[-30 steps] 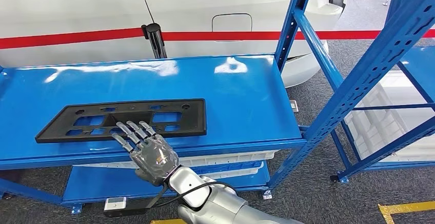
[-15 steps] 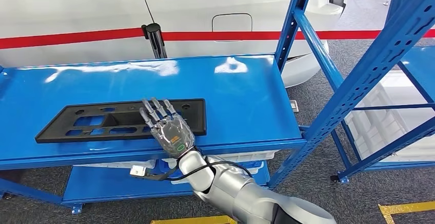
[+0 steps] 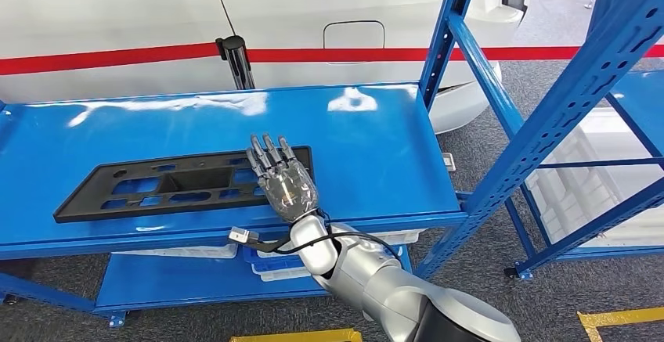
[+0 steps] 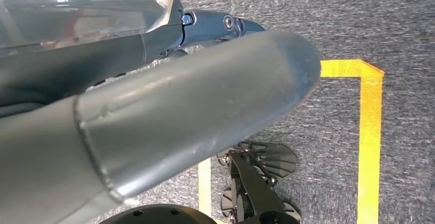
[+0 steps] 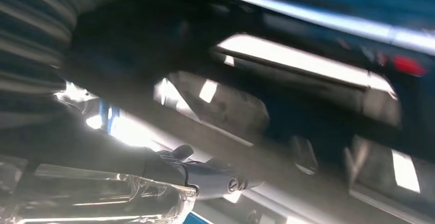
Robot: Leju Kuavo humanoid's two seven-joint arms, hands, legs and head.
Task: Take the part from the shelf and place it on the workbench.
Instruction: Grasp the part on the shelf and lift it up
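Note:
The part (image 3: 156, 185) is a long flat black plastic panel with several cutouts, lying on the blue shelf (image 3: 368, 146) toward its front left. My right hand (image 3: 286, 181) reaches up from below the shelf edge. It lies over the panel's right end with its fingers stretched forward and holds nothing. In the right wrist view the panel (image 5: 287, 101) is a blurred dark shape very close to the camera. My left hand (image 4: 154, 111) hangs over grey floor with its thumb and fingers extended and nothing in them.
A white vehicle (image 3: 313, 13) with a red barrier belt in front of it stands right behind the shelf. A blue upright (image 3: 446, 37) rises at the shelf's right end, with a second blue rack (image 3: 595, 84) beyond it. White bins (image 3: 337, 244) sit on the lower level. Yellow tape (image 4: 369, 131) marks the floor.
My right hand has moved right and forward along the panel's front edge, from its middle to its right end, and more of the arm has come into view. The panel has turned slightly.

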